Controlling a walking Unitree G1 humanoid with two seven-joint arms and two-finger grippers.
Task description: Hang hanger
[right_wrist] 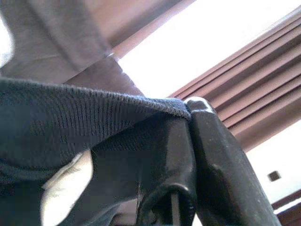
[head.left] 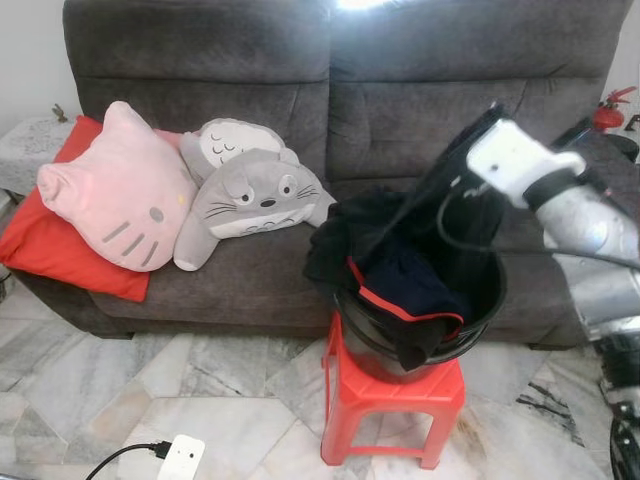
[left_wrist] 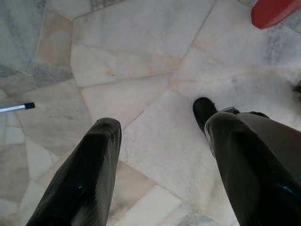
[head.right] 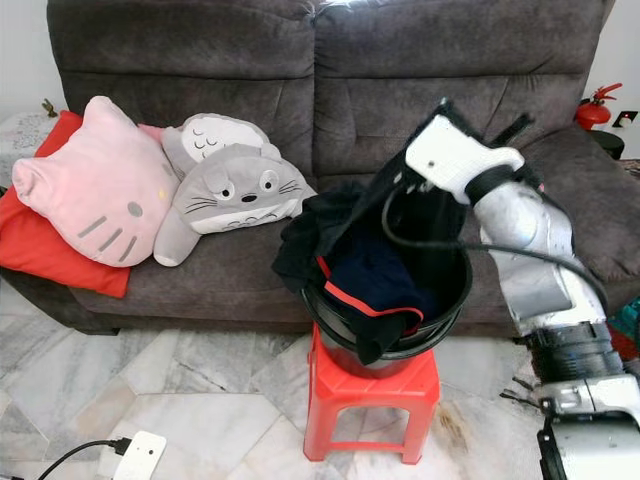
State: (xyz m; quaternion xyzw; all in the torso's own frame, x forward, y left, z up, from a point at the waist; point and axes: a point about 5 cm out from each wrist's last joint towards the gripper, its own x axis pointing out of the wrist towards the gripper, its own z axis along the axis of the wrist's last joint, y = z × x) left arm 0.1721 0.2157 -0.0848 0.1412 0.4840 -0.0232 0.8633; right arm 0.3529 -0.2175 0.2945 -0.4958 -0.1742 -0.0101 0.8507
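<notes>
A black bucket (head.left: 487,318) stands on a red plastic stool (head.left: 392,395) in front of the sofa. It is stuffed with dark clothes (head.left: 405,272), one with red trim hanging over the rim. My right gripper (right_wrist: 188,107) is raised above the bucket's far right side, shut on the edge of a dark knit garment (right_wrist: 70,127). That garment (head.right: 395,200) stretches up from the bucket to the white wrist (head.right: 450,155). My left gripper (left_wrist: 157,120) hangs open over the marble floor with nothing between its fingers.
A grey sofa (head.left: 400,90) fills the back, with a pink cat cushion (head.left: 115,190), a grey plush toy (head.left: 255,195) and a red cushion (head.left: 50,240) on its left half. The white housing of my left gripper is above the floor at front left. A red extinguisher (head.left: 610,110) stands at far right.
</notes>
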